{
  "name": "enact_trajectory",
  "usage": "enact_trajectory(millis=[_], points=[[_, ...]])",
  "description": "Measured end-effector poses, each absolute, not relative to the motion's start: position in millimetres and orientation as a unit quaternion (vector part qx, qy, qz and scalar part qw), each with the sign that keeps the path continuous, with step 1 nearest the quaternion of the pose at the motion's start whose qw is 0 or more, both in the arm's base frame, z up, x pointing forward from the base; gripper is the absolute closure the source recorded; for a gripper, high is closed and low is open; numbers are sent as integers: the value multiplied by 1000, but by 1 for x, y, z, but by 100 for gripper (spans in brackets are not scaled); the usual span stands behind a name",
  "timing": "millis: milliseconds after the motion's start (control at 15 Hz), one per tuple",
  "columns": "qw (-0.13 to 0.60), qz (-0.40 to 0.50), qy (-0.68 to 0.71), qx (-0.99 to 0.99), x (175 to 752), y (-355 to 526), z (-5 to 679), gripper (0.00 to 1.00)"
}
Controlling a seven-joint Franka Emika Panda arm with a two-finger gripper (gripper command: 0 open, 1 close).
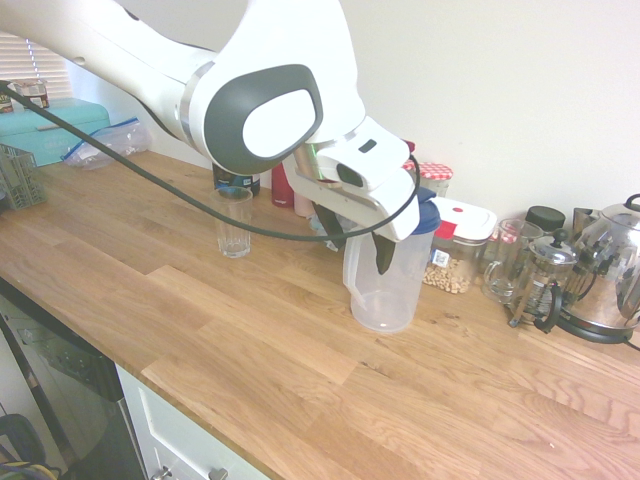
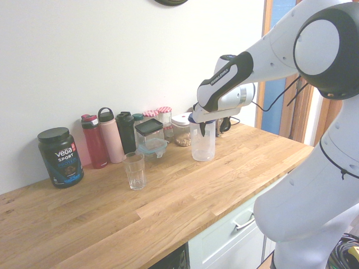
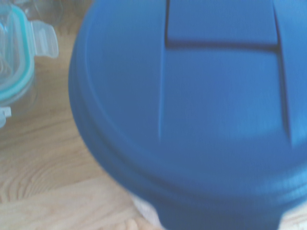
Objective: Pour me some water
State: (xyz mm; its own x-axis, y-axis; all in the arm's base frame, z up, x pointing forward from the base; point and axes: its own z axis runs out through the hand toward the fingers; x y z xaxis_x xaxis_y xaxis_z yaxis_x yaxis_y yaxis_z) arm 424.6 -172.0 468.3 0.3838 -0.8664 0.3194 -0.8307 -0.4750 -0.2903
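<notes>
Water is not yet pouring — jug standing upright beside the empty glass, claw hanging released over the jug — grasping and tipping remain.

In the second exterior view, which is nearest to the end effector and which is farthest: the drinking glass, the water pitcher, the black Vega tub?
1. Pitcher: right at the end effector, which hangs open at its blue lid.
2. Glass: out on the counter, toward the picture's left.
3. Vega tub: far left, by the wall.
</notes>
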Motion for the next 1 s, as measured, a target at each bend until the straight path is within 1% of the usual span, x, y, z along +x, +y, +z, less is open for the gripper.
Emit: enact_trajectory(millis=[333, 1000], points=[[44, -213, 504, -836, 436, -166, 464, 100], [44, -211, 508, -834, 436, -170, 461, 100]])
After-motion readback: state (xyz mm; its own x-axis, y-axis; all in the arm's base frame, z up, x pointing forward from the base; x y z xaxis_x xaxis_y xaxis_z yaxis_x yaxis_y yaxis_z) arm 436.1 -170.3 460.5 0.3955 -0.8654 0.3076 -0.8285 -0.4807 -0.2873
